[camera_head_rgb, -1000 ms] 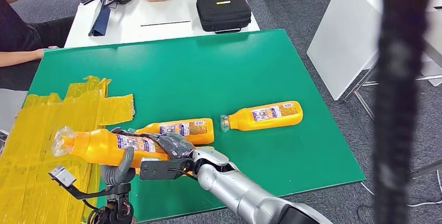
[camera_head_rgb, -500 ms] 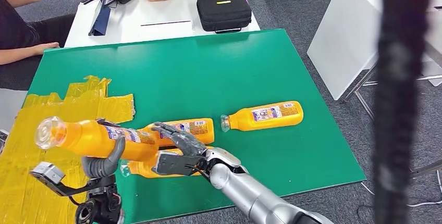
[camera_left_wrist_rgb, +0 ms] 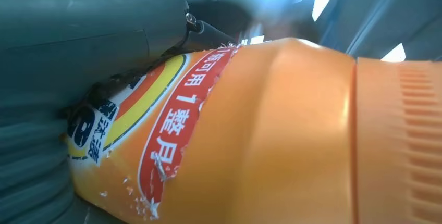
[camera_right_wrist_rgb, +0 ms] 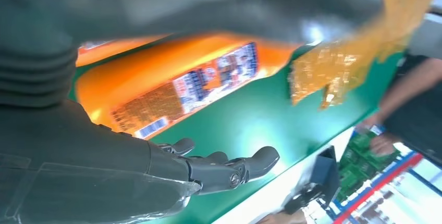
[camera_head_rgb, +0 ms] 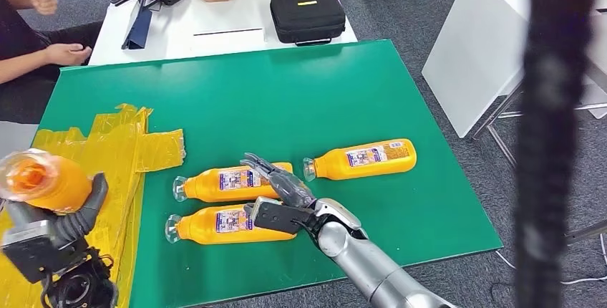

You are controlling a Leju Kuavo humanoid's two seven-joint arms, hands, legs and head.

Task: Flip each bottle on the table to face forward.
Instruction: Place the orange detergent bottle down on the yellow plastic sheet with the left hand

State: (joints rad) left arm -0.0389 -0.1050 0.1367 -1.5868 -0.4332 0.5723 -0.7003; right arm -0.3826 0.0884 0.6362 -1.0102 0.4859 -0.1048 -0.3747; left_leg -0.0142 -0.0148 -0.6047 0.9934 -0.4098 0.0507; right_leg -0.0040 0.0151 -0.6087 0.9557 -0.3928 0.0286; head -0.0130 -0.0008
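Observation:
My left hand (camera_head_rgb: 61, 225) grips an orange bottle (camera_head_rgb: 39, 177) at the near left, off the green table's (camera_head_rgb: 286, 100) corner, one end turned toward me. In the left wrist view the bottle (camera_left_wrist_rgb: 271, 130) shows a red and yellow label beside my thumb (camera_left_wrist_rgb: 78, 31). Three more orange bottles lie on their sides: one (camera_head_rgb: 229, 181) at the middle, one (camera_head_rgb: 222, 225) nearer me, one (camera_head_rgb: 366, 158) to the right. My right hand (camera_head_rgb: 275, 192) hovers open over the base ends of the two left ones, fingers spread (camera_right_wrist_rgb: 224, 168) above a labelled bottle (camera_right_wrist_rgb: 172, 86).
Crumpled yellow tape (camera_head_rgb: 107, 150) covers the table's near-left part. Behind it stands a white table (camera_head_rgb: 215, 21) with a black case (camera_head_rgb: 306, 16) and people's arms around it. Another white table (camera_head_rgb: 479, 43) stands to the right. A dark blurred strap (camera_head_rgb: 551, 136) hangs close on the right.
My left hand has carried its bottle left and up, turning it end-on toward me. My right hand has moved right, uncovering the nearest bottle.

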